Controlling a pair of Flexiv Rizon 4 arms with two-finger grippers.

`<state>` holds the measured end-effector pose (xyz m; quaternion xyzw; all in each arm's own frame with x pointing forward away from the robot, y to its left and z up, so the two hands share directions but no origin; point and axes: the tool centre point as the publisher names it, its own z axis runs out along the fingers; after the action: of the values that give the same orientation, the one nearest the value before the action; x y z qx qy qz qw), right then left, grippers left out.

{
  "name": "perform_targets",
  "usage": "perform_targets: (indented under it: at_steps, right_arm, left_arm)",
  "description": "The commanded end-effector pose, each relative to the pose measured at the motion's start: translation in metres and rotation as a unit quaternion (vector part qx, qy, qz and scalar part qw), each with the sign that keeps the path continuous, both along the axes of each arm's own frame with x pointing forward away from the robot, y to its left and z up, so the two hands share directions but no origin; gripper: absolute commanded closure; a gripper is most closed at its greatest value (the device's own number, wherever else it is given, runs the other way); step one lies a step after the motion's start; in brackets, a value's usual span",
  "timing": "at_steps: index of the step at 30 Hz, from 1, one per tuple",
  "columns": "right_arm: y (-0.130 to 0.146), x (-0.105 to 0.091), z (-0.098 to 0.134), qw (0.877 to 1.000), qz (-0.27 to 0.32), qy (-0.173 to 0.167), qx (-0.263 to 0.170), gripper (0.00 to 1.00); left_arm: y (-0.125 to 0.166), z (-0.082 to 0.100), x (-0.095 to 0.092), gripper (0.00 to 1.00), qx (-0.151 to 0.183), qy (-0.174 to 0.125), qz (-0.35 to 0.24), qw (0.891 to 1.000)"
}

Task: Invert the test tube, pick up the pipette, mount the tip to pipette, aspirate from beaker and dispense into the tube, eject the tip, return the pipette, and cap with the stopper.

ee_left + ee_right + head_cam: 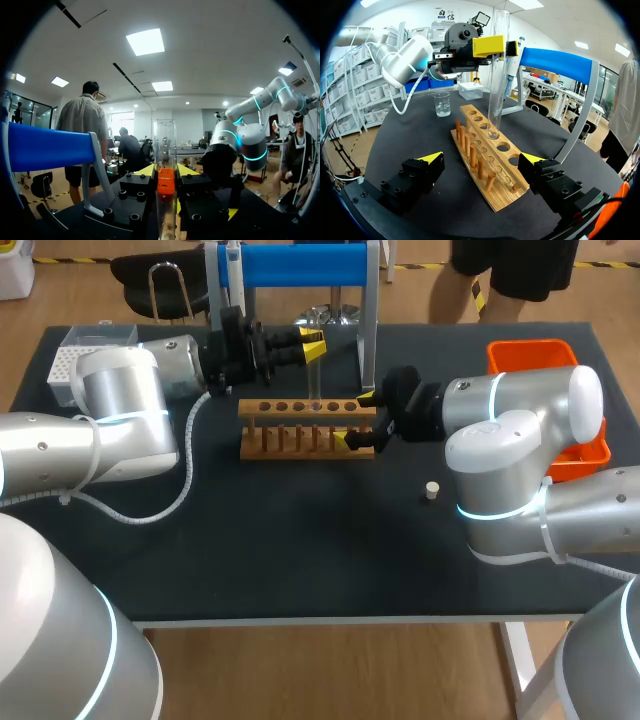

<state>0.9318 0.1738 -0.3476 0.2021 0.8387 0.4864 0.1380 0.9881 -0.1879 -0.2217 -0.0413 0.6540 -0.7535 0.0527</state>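
Note:
A clear test tube (315,380) stands upright over the wooden rack (300,430), its lower end at a hole (493,134) near the rack's middle. My left gripper (311,344) is shut on the tube's upper part. In the left wrist view the tube (165,150) rises between the yellow tips of the left gripper (165,171). My right gripper (358,420) is open and straddles the rack's right end, a finger on each side of the rack (485,160), holding nothing. The small stopper (432,490) lies on the table in front of my right arm. A beaker (441,104) stands beyond the rack.
A blue pipette stand (300,265) stands behind the rack, with the pipette (232,270) hanging on it. A white tip box (75,360) sits at the back left and an orange bin (535,352) at the back right.

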Motion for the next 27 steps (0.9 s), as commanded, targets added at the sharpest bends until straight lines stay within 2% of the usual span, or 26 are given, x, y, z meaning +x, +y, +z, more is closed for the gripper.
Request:
perform_targets:
  at_steps: [1, 27]
  right_arm:
    - [0.0, 0.0, 0.0, 1.0, 0.0, 0.0, 0.0, 0.0]
    - [0.0, 0.0, 0.0, 1.0, 0.0, 0.0, 0.0, 0.0]
  left_arm:
    - [0.0, -0.004, 0.002, 1.0, -0.003, -0.002, -0.003, 1.0]
    - [-0.001, -0.016, 0.001, 1.0, -0.002, -0.002, 0.001, 1.0]
